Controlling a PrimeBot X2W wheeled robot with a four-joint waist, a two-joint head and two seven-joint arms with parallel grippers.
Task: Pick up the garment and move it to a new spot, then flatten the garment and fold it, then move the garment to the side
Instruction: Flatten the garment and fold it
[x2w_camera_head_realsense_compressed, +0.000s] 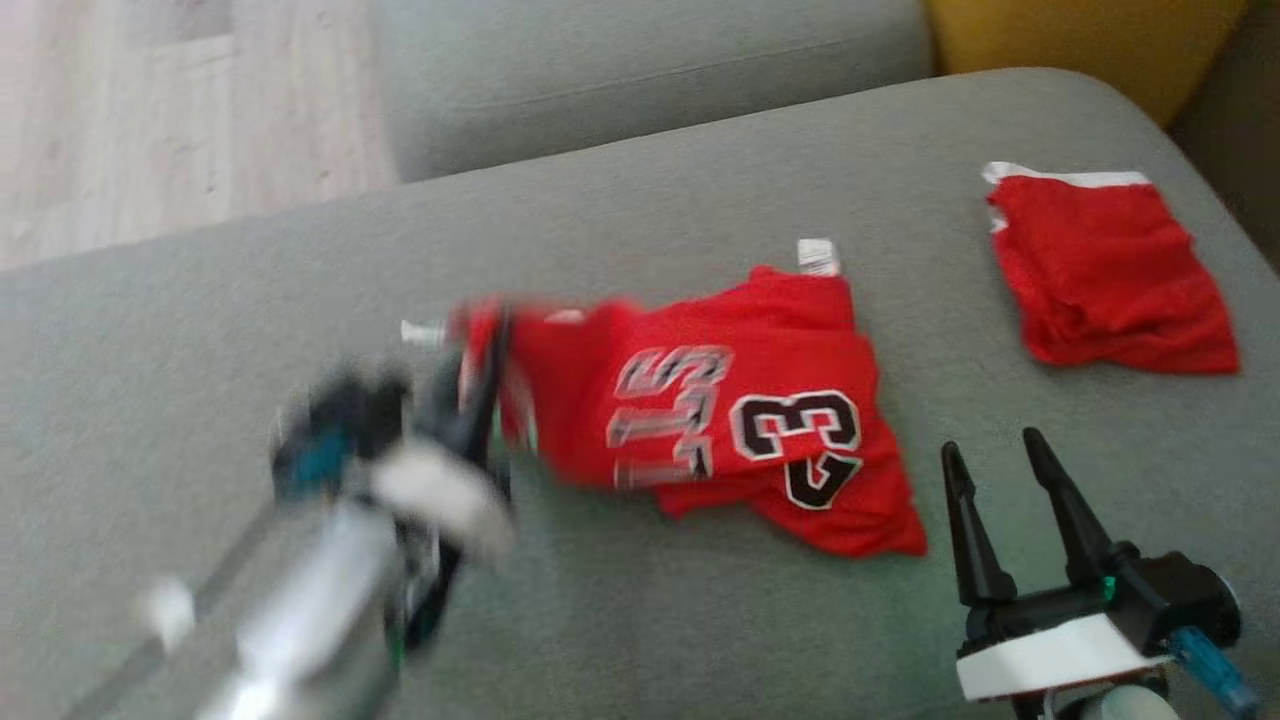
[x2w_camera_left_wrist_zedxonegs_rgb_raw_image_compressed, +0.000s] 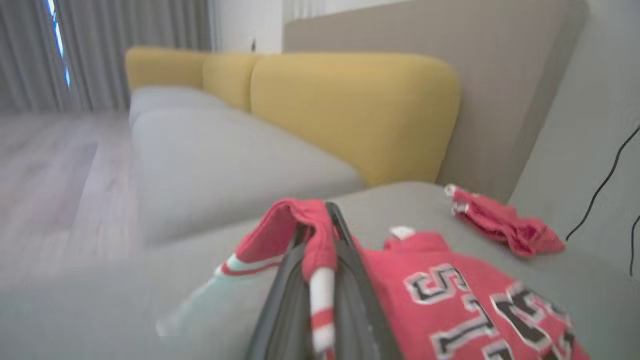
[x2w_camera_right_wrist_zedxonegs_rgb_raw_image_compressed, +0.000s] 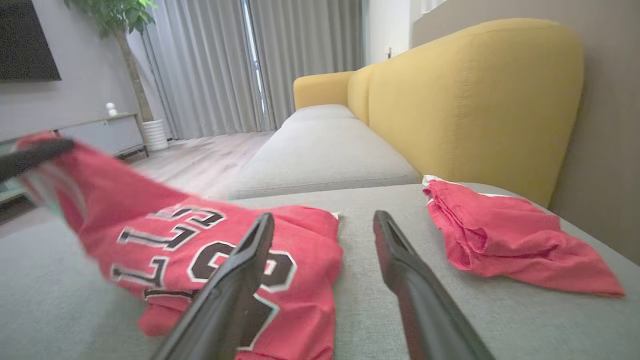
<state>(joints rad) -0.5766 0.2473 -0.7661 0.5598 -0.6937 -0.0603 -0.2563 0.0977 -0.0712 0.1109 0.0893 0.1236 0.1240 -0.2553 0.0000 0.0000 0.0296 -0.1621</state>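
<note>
The garment (x2w_camera_head_realsense_compressed: 720, 400) is a red jersey with black-and-white lettering and the number 23, lying crumpled in the middle of the grey sofa cushion (x2w_camera_head_realsense_compressed: 200, 350). My left gripper (x2w_camera_head_realsense_compressed: 495, 330), blurred, is shut on the jersey's left edge and holds it a little above the cushion. In the left wrist view the red-and-white trim of the garment (x2w_camera_left_wrist_zedxonegs_rgb_raw_image_compressed: 450, 290) is pinched and draped between the left gripper (x2w_camera_left_wrist_zedxonegs_rgb_raw_image_compressed: 317, 220) fingers. My right gripper (x2w_camera_head_realsense_compressed: 990, 443) stands open just right of the jersey, holding nothing. The right wrist view shows the right gripper (x2w_camera_right_wrist_zedxonegs_rgb_raw_image_compressed: 322, 217) beside the garment (x2w_camera_right_wrist_zedxonegs_rgb_raw_image_compressed: 175, 235).
A second red cloth (x2w_camera_head_realsense_compressed: 1110, 270), folded, lies at the cushion's far right. A yellow backrest (x2w_camera_head_realsense_compressed: 1080, 40) rises behind it. Another grey cushion (x2w_camera_head_realsense_compressed: 650, 70) sits beyond, with pale wooden floor (x2w_camera_head_realsense_compressed: 150, 120) at the far left.
</note>
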